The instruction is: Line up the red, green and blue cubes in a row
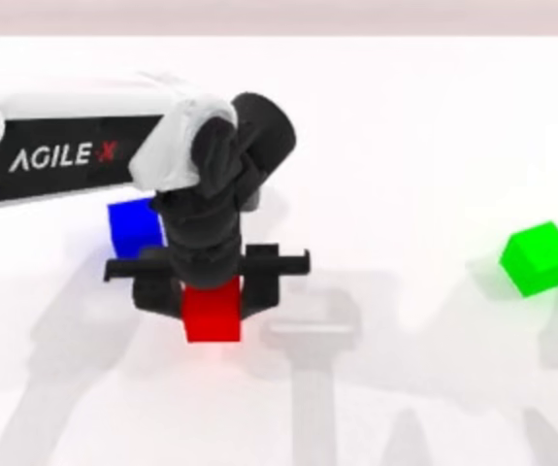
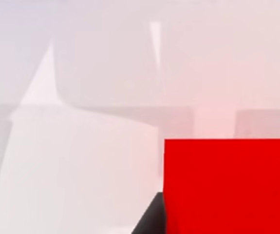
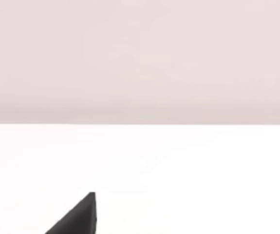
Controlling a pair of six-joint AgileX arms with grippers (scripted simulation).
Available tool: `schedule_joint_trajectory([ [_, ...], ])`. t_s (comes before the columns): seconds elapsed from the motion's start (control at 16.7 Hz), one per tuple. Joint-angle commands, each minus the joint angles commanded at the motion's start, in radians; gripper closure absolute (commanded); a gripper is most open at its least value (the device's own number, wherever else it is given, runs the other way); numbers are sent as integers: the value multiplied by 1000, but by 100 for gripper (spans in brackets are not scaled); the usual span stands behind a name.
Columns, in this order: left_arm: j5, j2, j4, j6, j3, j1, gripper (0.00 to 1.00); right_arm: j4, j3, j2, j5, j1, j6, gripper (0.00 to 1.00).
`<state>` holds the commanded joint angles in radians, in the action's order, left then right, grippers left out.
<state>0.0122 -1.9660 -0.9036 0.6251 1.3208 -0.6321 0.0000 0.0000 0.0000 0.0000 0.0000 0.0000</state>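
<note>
Red cube (image 1: 212, 316) left of centre, blue cube (image 1: 134, 226) just behind-left, green cube (image 1: 540, 257) tilted, far right

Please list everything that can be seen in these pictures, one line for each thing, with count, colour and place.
small solid red cube: one, bright red, near the middle of the table's left half, between the left gripper's fingers.
small solid blue cube: one, deep blue, behind and left of the red cube, partly hidden by the arm.
small solid green cube: one, bright green, far right of the table, alone.
white table: one, white, under everything.
left gripper: one, black, on a white arm, over the red cube.
right gripper: one dark tip only, in its wrist view.
</note>
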Motion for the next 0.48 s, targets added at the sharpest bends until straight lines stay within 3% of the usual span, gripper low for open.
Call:
schedule_joint_trajectory([
  [0.36,1,-14,40,-1,-28,-1,100,0,0,0,0,0,0,0],
  [0.48,1,-14,40,-1,-28,-1,85,0,0,0,0,0,0,0],
])
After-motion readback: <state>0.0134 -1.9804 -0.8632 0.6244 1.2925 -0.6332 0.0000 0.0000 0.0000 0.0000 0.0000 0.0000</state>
